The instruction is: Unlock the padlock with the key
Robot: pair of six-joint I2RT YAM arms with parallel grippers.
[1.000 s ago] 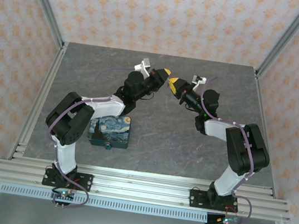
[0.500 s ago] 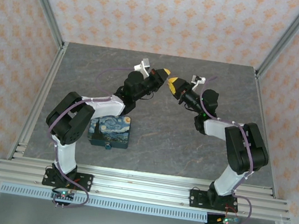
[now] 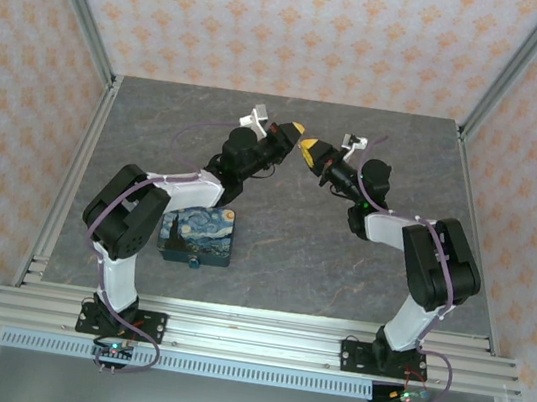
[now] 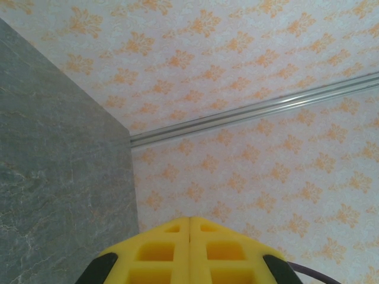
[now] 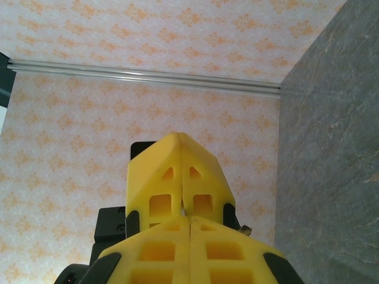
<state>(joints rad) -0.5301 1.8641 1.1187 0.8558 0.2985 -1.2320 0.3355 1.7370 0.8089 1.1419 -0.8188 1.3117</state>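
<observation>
The padlock (image 3: 195,262), tiny and teal, hangs at the front of a starry-night painted box (image 3: 198,235) lying by the left arm. Both arms are raised over the rear middle of the table. My left gripper (image 3: 300,129) (image 4: 189,218) is shut, its yellow fingers pressed together. My right gripper (image 3: 306,147) (image 5: 189,218) is also shut, with its tips right against the left gripper's fingers (image 5: 154,177). A small metal bit (image 5: 244,229) pokes out beside that meeting point. I cannot tell whether it is the key.
The grey stone-patterned table (image 3: 340,262) is walled by orange-patterned panels on three sides. An aluminium rail (image 3: 248,335) runs along the near edge, where the arm bases are bolted.
The right gripper has edged slightly left toward the left gripper's tips. The left arm, the box and the padlock have stayed put.
</observation>
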